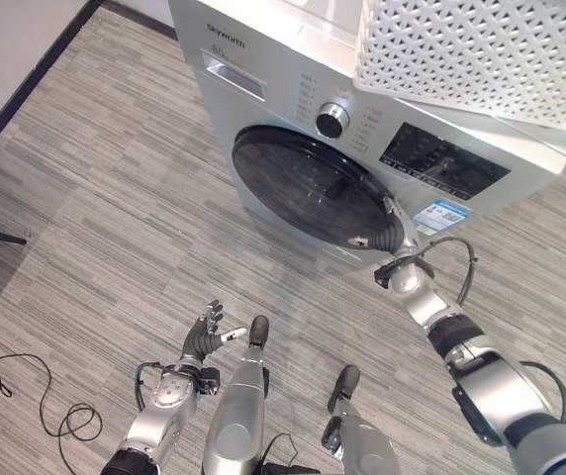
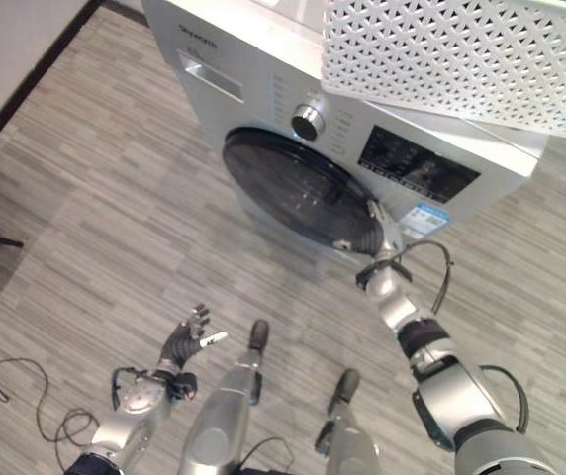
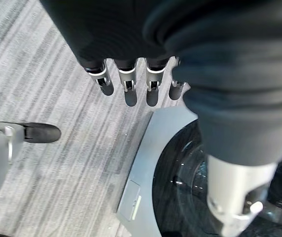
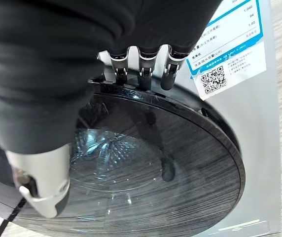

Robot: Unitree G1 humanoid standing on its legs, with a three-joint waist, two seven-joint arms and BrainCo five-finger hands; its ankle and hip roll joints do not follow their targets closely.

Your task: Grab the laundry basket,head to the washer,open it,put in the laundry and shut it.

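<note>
The silver washer (image 1: 263, 59) stands ahead with its round dark glass door (image 1: 303, 188) against the front panel. A white perforated laundry basket (image 1: 481, 49) rests on top of the washer at its right end. My right hand (image 1: 399, 242) reaches to the door's right edge; in the right wrist view its straight fingers (image 4: 146, 74) lie with their tips on the door rim (image 4: 215, 128) and the thumb stands apart over the glass. My left hand (image 1: 204, 336) hangs low over the floor, well short of the washer, fingers (image 3: 126, 84) straight and holding nothing.
A control knob (image 1: 331, 119) and a dark display panel (image 1: 441, 163) sit above the door, with a detergent drawer (image 1: 234, 77) at the upper left. Grey plank floor (image 1: 115, 198) spreads left of the washer. A dark baseboard (image 1: 26, 89) runs along the left wall.
</note>
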